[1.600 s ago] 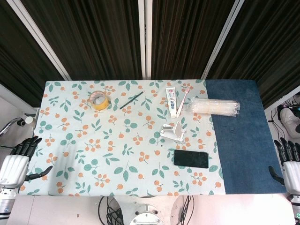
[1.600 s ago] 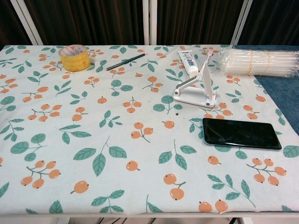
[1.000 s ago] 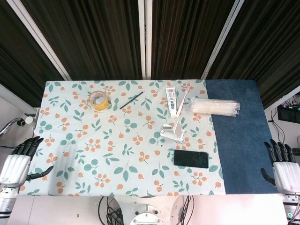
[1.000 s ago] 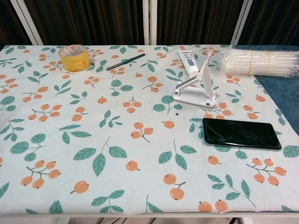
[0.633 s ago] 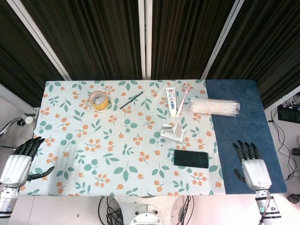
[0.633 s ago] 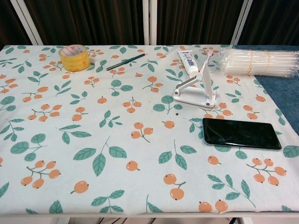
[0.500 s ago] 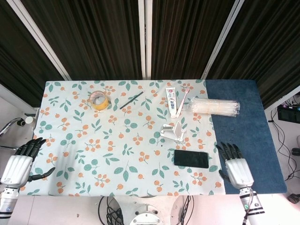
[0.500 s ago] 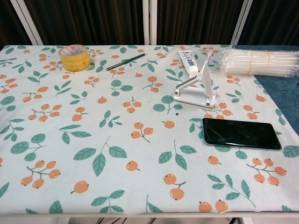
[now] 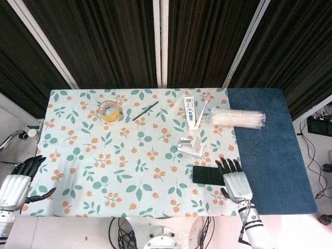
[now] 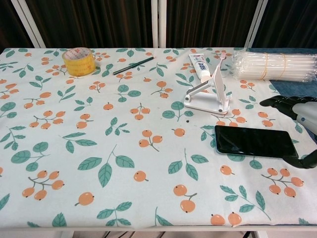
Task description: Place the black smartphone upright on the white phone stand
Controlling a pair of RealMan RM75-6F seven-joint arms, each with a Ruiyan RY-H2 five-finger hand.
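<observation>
- While the phone [image 10: 256,142] lay flat beside the stand [image 10: 208,96], the right hand [image 9: 236,180] hovered over its end, fingers spread, empty.
- The left hand [image 9: 15,185] was open, off the table [image 9: 104,161].

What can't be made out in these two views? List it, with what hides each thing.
- Head view: the right hand covers the right end of the black smartphone; contact cannot be told.
- Chest view: the right hand is cut off by the right edge; only part shows.
- Left hand: absent from the chest view.
- Toothpaste tube: print too small to read.
- White phone stand: its ledge is unclear from above.
</observation>
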